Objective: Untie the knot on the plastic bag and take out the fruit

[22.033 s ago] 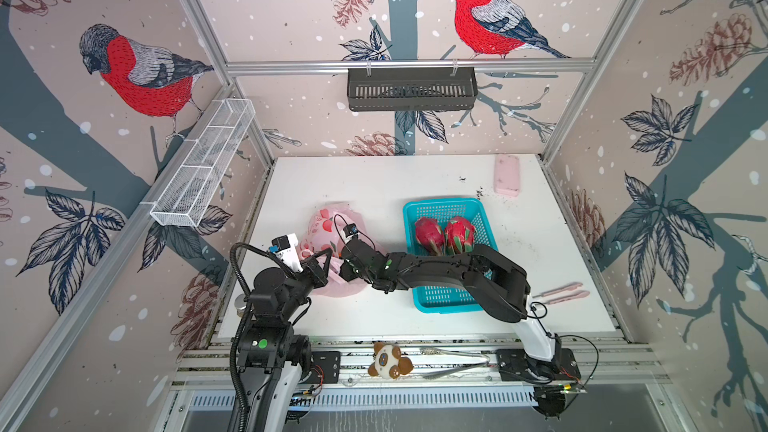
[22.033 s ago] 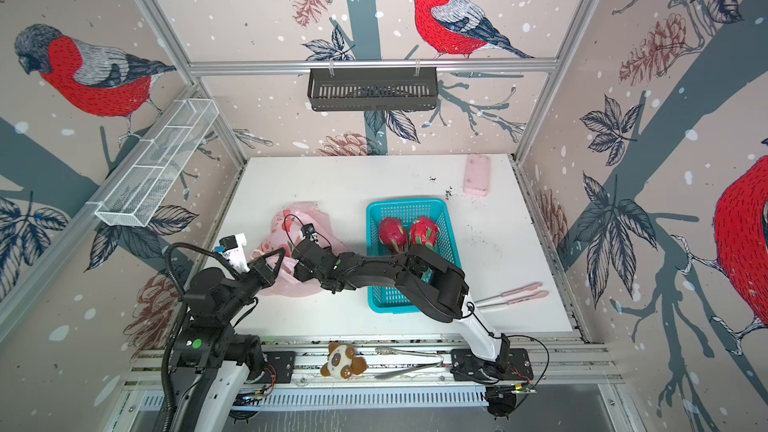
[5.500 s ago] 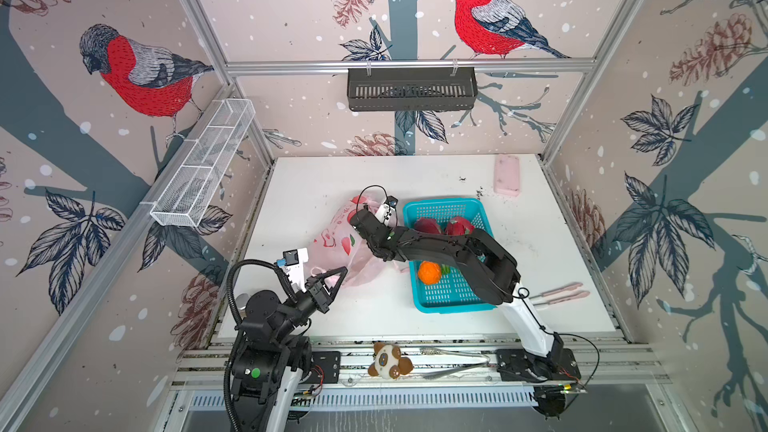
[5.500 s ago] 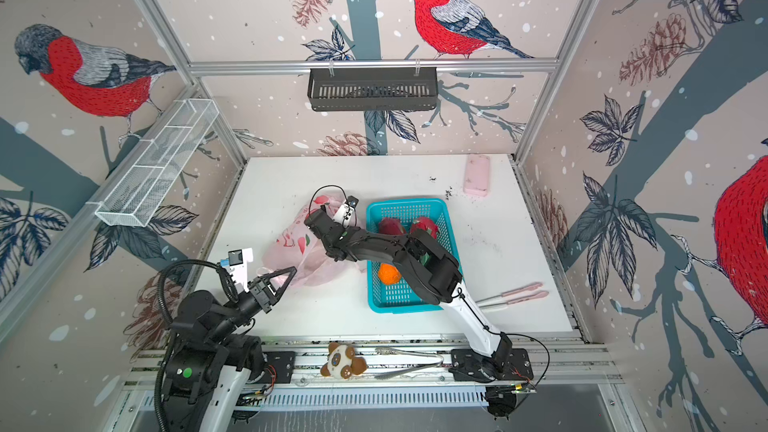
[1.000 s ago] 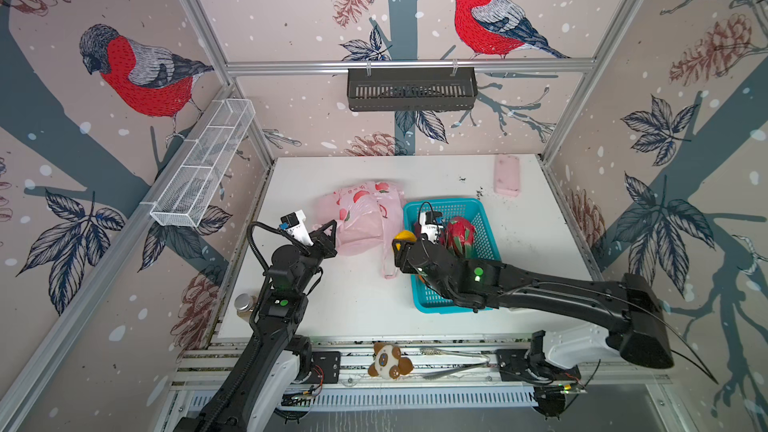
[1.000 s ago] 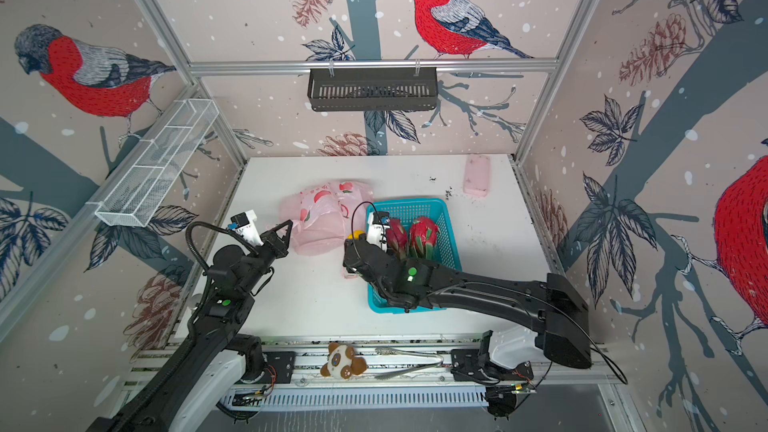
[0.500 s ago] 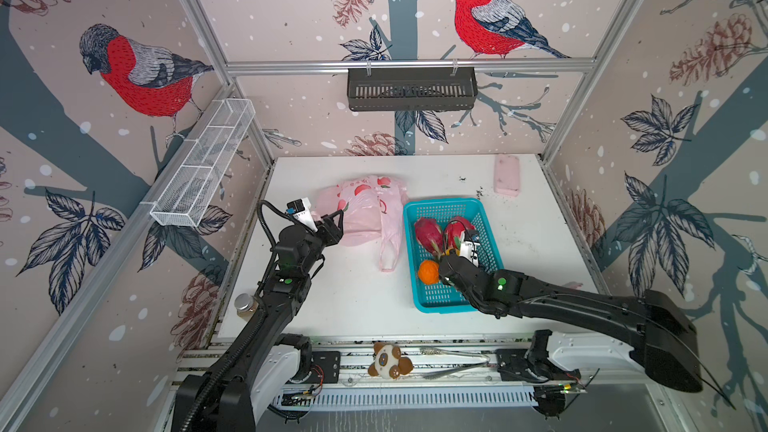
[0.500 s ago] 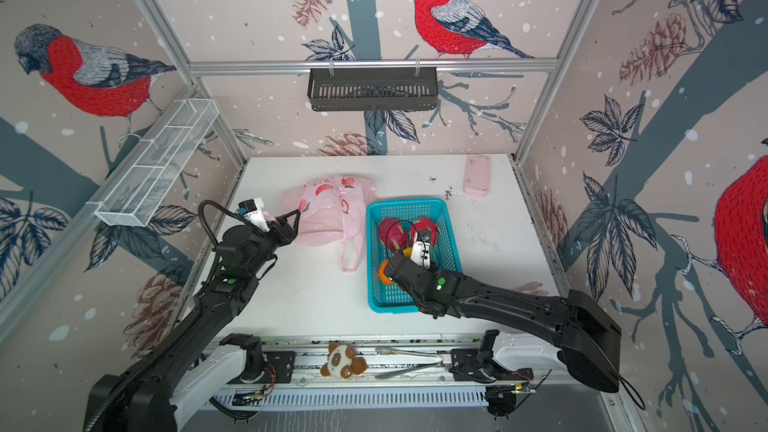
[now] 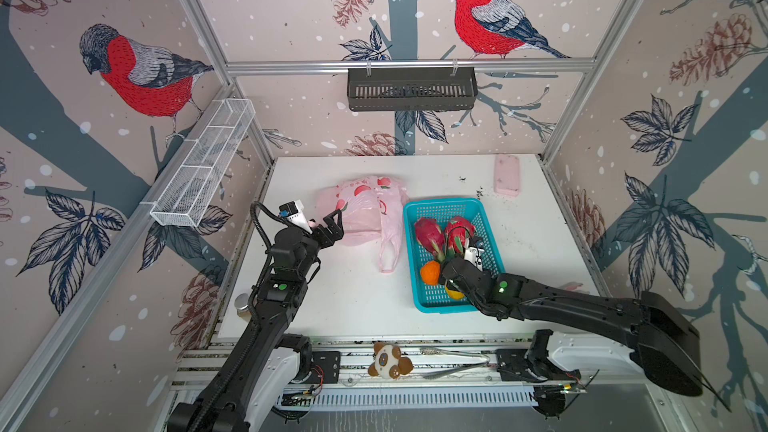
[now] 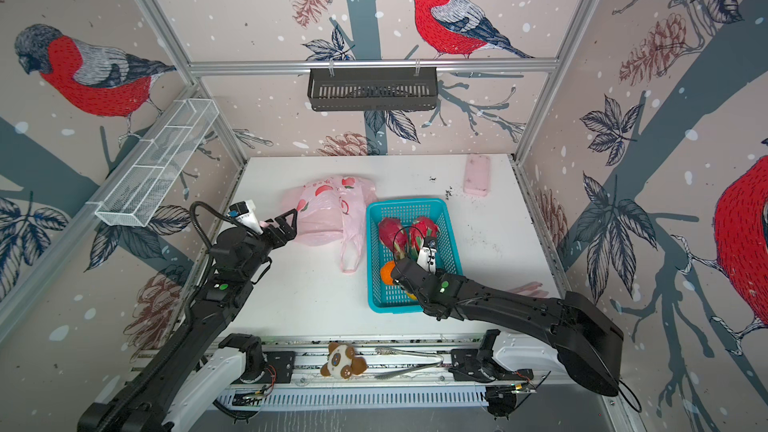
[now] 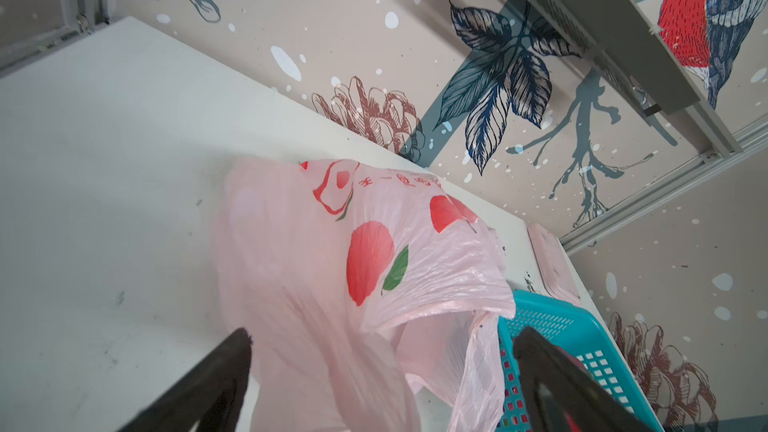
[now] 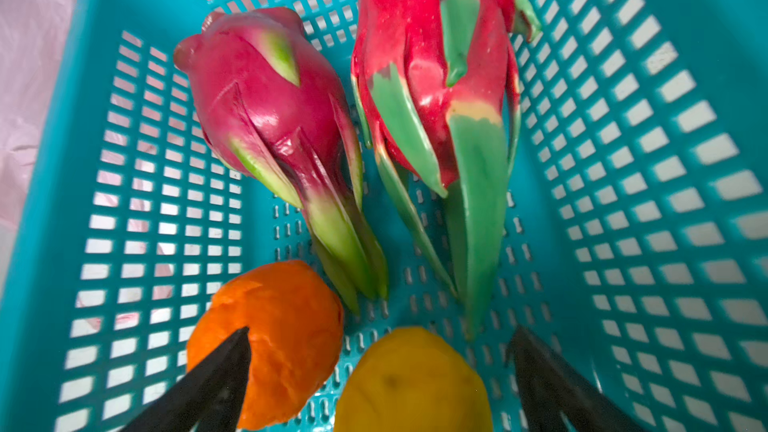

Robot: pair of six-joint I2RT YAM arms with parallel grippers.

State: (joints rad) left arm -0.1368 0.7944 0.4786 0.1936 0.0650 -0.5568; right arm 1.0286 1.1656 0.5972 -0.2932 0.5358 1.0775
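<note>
Your left gripper (image 9: 338, 224) stands spread beside the plastic bag (image 9: 357, 218) in a top view. Left wrist: fingers (image 11: 208, 380) apart, bag just beyond. Right wrist: your right gripper (image 12: 379, 333) gapes over the yellow fruit (image 12: 411, 380) in the basket (image 12: 706, 2), beside the orange fruit (image 12: 282, 326) and dragon fruits (image 12: 266, 118).

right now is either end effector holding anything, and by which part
Nothing is held. The left end effector stands open beside the plastic bag; the right end effector stands open over the yellow fruit in the teal basket.
</note>
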